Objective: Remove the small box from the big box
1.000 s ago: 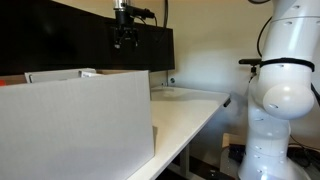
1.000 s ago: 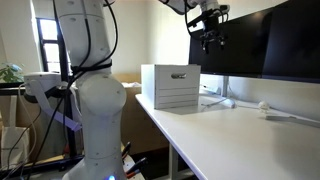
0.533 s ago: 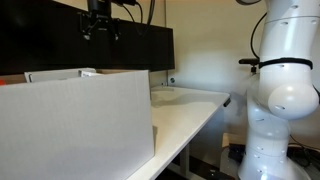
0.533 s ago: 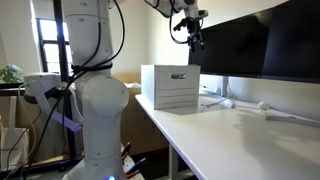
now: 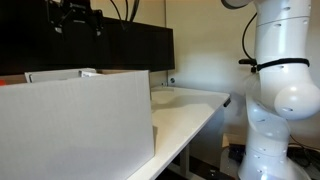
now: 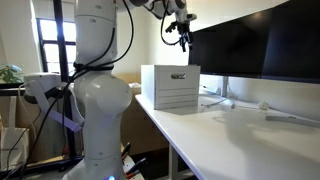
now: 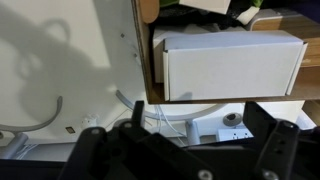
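The big box (image 5: 70, 125) is large and white and stands at the end of the white table; it also shows in an exterior view (image 6: 170, 88). My gripper (image 5: 75, 15) hangs high above it, and in an exterior view (image 6: 180, 22) it sits in front of the monitor's edge. The wrist view looks down on the big box (image 7: 230, 65), which has a brown edge along its left and lower sides. My gripper (image 7: 197, 108) is open and empty, with its fingers wide apart. I can make out the small box in the wrist view.
A wide black monitor (image 6: 255, 45) stands along the back of the table (image 6: 240, 140). Cables and a socket block (image 7: 232, 120) lie beside the big box. The robot's white body (image 6: 95, 110) stands by the table's end, with a cardboard box (image 6: 127, 88) behind it.
My gripper has travelled sideways along the monitor, high up, from beside the big box to above it. It stayed open. The big box has not moved.
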